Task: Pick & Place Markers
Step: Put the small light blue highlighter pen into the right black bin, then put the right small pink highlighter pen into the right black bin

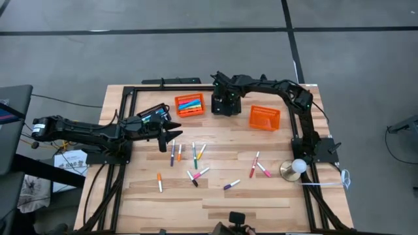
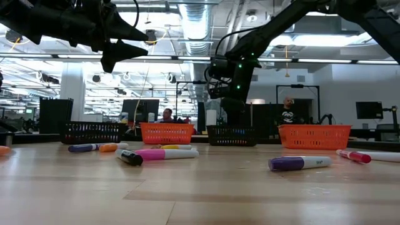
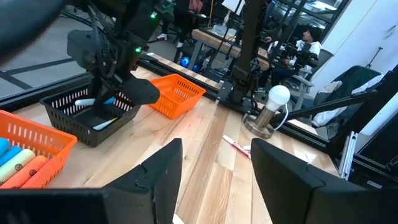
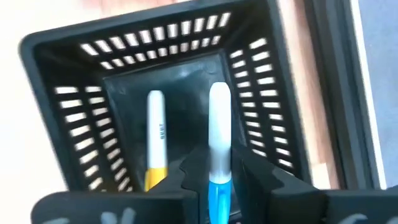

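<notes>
A light blue marker (image 4: pixel 217 143) is being gripped narrowly between the right gripper's (image 4: pixel 217 186) fingers, directly over the black mesh basket (image 4: pixel 81 124). Just beyond, a yellow marker (image 4: pixel 155 134) is lying inside. Farther off, the left gripper (image 1: pixel 171 134) is being held half open above scattered markers (image 1: pixel 196 163).

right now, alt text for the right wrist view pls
The right tool hangs over a black mesh basket, a white marker with a blue cap between its fingers. A white and yellow marker lies inside the basket.

My table (image 1: pixel 261 196) is pale planked wood, satin-smooth. The far black basket (image 4: pixel 81 106) is perforated plastic; my marker (image 4: pixel 218 124) is glossy plastic.
</notes>
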`<state>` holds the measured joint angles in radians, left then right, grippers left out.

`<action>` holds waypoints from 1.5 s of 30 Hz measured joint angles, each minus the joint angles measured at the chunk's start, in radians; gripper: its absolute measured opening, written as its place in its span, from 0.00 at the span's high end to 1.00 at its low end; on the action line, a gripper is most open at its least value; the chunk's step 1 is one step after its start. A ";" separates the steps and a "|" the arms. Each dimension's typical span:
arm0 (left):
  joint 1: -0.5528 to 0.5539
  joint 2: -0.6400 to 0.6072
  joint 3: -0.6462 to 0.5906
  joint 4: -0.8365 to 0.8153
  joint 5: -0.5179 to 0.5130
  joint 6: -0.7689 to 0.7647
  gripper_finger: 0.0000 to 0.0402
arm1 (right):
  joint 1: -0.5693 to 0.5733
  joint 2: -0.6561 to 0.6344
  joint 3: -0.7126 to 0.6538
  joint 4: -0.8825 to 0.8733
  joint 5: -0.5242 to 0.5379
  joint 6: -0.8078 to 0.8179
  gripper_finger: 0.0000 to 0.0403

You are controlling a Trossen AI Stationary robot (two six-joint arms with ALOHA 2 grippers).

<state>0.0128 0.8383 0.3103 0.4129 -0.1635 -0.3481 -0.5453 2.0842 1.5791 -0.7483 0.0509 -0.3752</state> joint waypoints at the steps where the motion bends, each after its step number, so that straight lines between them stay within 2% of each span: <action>1: 0.000 0.000 0.000 0.000 0.000 0.000 0.53 | 0.000 0.000 0.000 0.002 0.000 0.000 0.86; 6: 0.000 0.000 0.000 0.000 0.000 0.000 0.53 | 0.000 0.000 0.000 0.007 0.000 0.000 0.82; 12: 0.000 0.000 0.000 0.000 0.000 0.000 0.53 | 0.000 -0.001 0.000 0.003 0.001 0.000 0.73; 17: 0.000 0.000 0.000 0.000 0.000 0.000 0.53 | 0.008 -0.042 0.022 -0.027 0.001 0.024 0.70; 21: 0.000 0.000 0.000 0.000 0.000 0.000 0.53 | 0.040 -0.141 0.042 -0.067 -0.050 0.025 0.73; 27: 0.000 0.000 0.000 0.000 0.000 0.000 0.53 | 0.144 -0.358 0.045 -0.098 -0.198 0.050 0.79; 32: 0.000 0.000 0.000 -0.001 0.000 0.000 0.53 | 0.281 -0.493 0.045 -0.176 -0.211 0.127 0.83; 36: 0.000 0.000 0.000 -0.001 0.000 0.000 0.53 | 0.389 -0.544 0.045 -0.324 -0.158 0.262 0.84; 42: 0.000 0.000 0.000 -0.001 0.000 0.000 0.53 | 0.501 -0.545 0.044 -0.590 -0.063 0.621 0.84; 45: 0.000 0.000 0.000 -0.001 0.000 0.000 0.53 | 0.554 -0.542 0.010 -0.640 -0.041 0.747 0.84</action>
<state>0.0128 0.8387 0.3101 0.4122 -0.1631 -0.3485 0.0086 1.5422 1.5888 -1.3882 0.0099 0.3714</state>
